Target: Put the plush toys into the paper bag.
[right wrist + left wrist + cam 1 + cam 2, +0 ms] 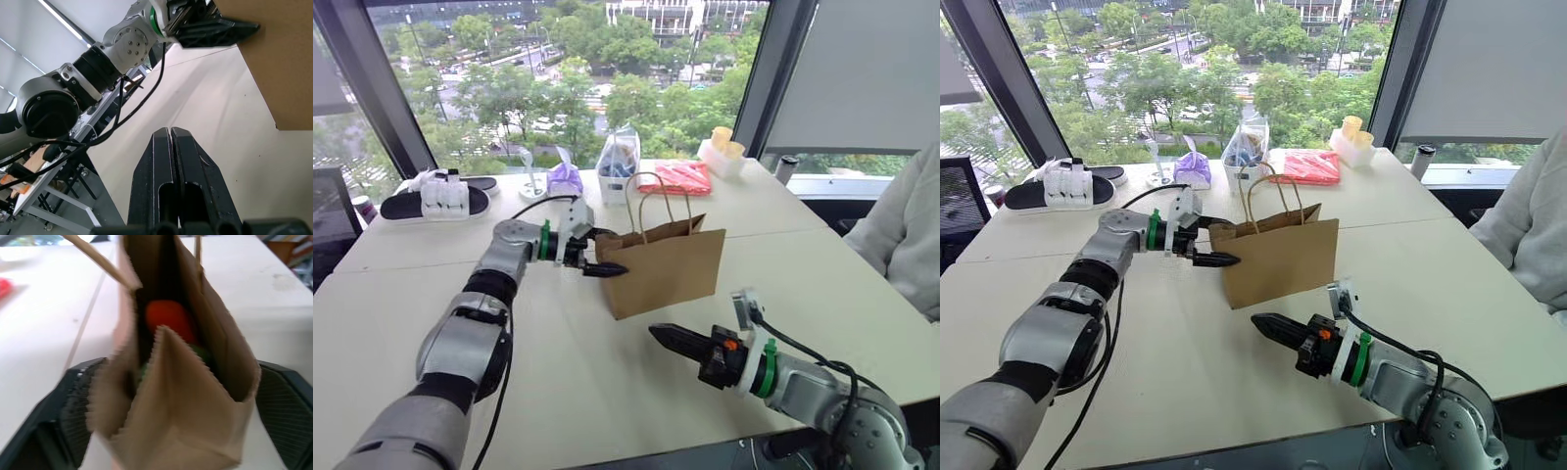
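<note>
The brown paper bag stands upright in the middle of the white table, handles up. Inside it, the left wrist view shows the orange plush toy and a bit of the green plush toy beside it. My left gripper is at the bag's left end near the top and is open, one finger on each side of the bag's folded end. My right gripper is shut and empty, low over the table in front of the bag, pointing left.
Along the far edge sit a purple pouch, a clear plastic bag, a red packet, a tub with yellow cups and white slippers. A person's sleeve shows at the right table edge.
</note>
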You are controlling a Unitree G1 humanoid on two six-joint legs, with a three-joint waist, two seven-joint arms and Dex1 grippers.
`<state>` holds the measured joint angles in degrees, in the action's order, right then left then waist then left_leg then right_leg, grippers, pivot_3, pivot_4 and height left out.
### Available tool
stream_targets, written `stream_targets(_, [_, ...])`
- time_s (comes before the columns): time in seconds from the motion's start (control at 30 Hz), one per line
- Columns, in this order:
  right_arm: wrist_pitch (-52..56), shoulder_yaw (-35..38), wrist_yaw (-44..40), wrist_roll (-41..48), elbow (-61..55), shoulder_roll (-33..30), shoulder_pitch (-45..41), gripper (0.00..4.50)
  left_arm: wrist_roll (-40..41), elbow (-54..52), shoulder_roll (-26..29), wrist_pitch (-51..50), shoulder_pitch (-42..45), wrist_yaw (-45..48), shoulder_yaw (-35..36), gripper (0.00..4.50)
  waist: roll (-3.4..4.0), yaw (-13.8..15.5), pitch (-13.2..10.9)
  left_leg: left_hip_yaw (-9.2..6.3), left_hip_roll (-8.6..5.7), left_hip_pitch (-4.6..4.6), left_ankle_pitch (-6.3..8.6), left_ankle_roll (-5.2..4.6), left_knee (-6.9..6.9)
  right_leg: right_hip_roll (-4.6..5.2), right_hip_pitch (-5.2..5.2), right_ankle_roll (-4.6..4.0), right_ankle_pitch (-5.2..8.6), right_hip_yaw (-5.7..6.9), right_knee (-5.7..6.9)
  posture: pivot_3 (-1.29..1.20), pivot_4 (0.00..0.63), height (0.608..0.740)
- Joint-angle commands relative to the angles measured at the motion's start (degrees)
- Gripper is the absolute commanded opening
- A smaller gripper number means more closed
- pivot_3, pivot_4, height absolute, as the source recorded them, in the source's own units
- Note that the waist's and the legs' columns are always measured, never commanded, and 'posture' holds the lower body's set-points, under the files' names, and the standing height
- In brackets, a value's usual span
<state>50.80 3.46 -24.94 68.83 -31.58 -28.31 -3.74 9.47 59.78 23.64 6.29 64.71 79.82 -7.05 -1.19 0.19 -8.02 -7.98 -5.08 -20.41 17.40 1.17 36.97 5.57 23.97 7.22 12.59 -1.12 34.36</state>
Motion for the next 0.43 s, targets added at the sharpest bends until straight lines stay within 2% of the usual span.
stream_targets(0.03, [0.33,0.03,0.26,1.67,-1.31,-0.13,-0.77,0.00,3.24,-11.30,3.97,-5.00,-3.05,-0.09,4.20,4.47,0.01,-0.42,0.00,0.00,0.02,0.01,0.01,-0.02,-0.02,0.00,0.02,0.00,0.00,0.00,0.01,0.00,0.150,0.740])
stream_targets(0.2, [1.17,0.92,-0.21,1.56,-1.55,-1.98,-0.76,0.00,10.49,-39.29,11.63,-24.26,-17.92,-4.93,9.93,4.47,0.05,-1.32,-0.01,-0.04,0.09,0.01,0.06,-0.08,-0.05,0.02,0.09,0.00,0.00,-0.12,0.07,0.00,0.150,0.740])
stream_targets(0.3, [0.67,2.87,0.46,0.27,-1.77,-4.05,-0.96,0.00,17.02,-57.69,16.04,-37.87,-31.14,-10.76,15.85,4.47,0.09,-1.13,-0.03,-0.05,0.09,0.00,0.09,-0.11,-0.07,0.02,0.16,0.00,0.00,-0.19,0.10,0.00,0.150,0.740])
stream_targets(0.43, [0.66,2.79,-3.28,-4.47,-1.89,-9.55,1.17,0.00,24.73,-76.65,16.89,-50.99,-48.89,-20.36,24.75,4.47,0.13,-0.83,-0.04,-0.02,0.09,0.02,0.11,-0.11,-0.08,0.04,0.10,-0.01,0.00,-0.26,0.00,0.00,0.150,0.740])
